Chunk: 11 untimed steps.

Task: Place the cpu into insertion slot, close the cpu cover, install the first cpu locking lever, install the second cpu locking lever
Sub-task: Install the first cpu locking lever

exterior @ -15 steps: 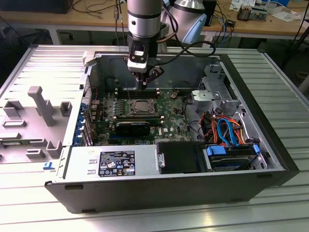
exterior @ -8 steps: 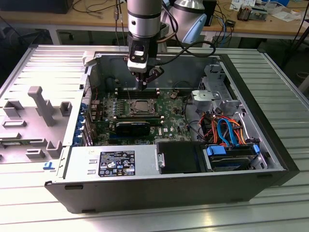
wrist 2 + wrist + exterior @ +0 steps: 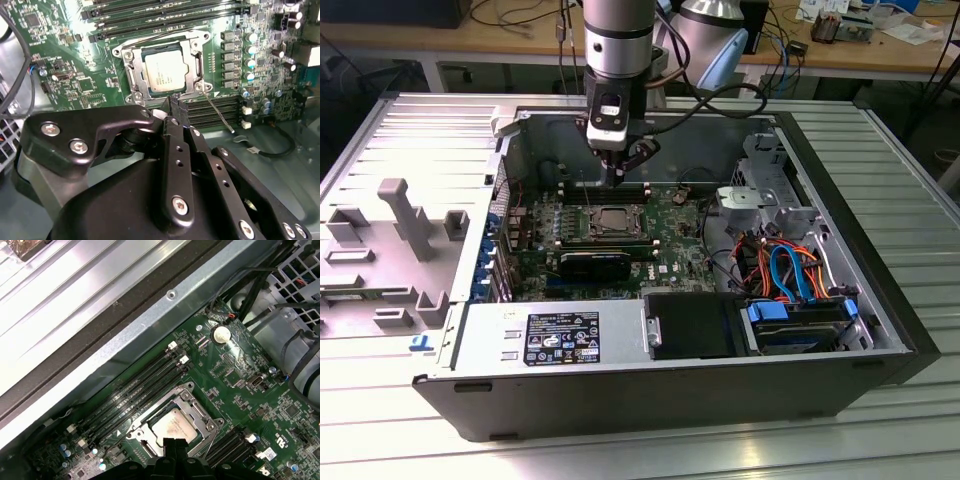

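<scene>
Where the exterior view shows the gripper [image 3: 614, 180] hanging low inside the case [image 3: 880, 300] near its far wall, the second wrist view shows us its fingertips [image 3: 177, 111] pressed together, empty, just beside the cpu cover [image 3: 165, 40], which lies flat around the cpu [image 3: 167, 70] seated in the insertion slot [image 3: 132, 94]; in the first wrist view, memory slots [image 3: 135, 390] fill the strip between socket and case wall.

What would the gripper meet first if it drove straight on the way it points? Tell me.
Probably the near edge of the cpu cover, or the cpu inside its window: the gripper points down at them in both wrist views. Depth is unclear.
</scene>
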{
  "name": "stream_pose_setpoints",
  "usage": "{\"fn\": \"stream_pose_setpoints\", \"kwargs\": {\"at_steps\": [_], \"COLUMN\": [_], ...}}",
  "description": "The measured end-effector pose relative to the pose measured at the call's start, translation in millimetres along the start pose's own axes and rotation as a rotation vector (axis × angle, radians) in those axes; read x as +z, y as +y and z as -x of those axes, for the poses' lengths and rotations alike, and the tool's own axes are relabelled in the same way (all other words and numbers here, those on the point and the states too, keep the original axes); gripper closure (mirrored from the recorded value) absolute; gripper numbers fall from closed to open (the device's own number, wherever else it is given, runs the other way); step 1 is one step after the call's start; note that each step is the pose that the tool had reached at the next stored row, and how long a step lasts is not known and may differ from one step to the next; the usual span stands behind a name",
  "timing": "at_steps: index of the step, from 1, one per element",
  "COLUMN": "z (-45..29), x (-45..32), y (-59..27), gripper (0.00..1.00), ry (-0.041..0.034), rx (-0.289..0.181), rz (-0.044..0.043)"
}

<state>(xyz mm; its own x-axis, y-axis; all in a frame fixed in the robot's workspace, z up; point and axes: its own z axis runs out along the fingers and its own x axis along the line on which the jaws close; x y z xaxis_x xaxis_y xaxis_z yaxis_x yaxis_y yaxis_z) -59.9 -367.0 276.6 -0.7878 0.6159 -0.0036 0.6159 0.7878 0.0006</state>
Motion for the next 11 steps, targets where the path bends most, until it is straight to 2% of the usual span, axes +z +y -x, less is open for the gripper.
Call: {"fn": "stream_pose_setpoints", "kwargs": {"at_steps": [2,4,8,11], "z": [0.0,0.0,-0.3,-0.4], "x": [0.0,0.0,-1.0,-8.7], "y": [0.0,0.0,-0.3,-0.3], "gripper": [0.89,0.89,0.89,0.89], "ry": [0.0001,0.0001,-0.0062,-0.0095], "rx": [-0.045,-0.071,-0.075,-0.081], "rz": [0.0001,0.0002,-0.0085,-0.013]}}
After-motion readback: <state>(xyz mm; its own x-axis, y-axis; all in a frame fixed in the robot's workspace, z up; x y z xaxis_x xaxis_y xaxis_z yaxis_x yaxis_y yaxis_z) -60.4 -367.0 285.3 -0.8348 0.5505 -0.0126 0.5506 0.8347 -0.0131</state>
